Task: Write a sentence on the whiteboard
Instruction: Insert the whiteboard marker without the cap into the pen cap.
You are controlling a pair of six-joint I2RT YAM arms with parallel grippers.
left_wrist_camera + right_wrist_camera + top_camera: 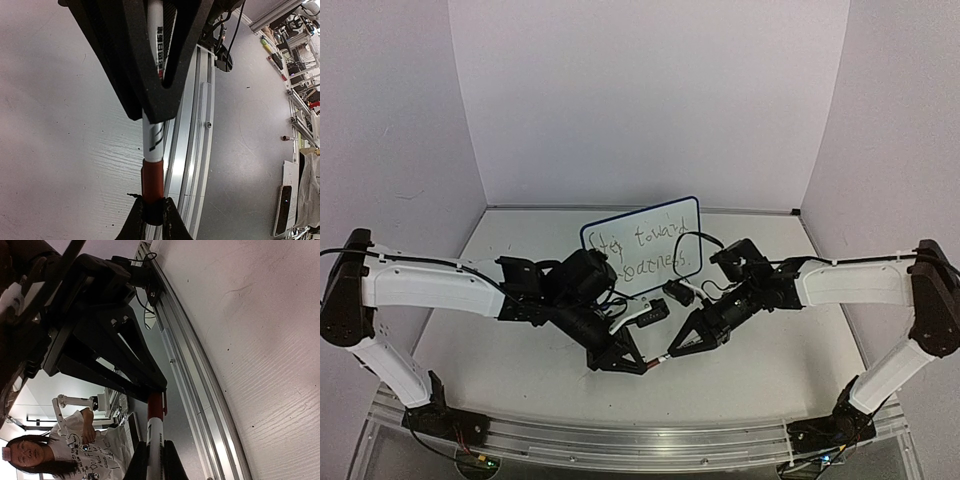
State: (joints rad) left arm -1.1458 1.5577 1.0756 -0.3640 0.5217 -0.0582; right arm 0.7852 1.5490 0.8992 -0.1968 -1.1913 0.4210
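Table (500, 372); marker (153, 145) between left gripper (153, 220), right gripper (155, 460)

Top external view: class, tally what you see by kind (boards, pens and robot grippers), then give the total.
Whiteboard: 1
Marker: 1
Grippers: 2 (left gripper, right gripper, both shut on the marker)
Total: 4

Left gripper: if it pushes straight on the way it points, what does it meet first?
The right gripper, probably at once: it and the left gripper are shut on one marker, tip to tip.
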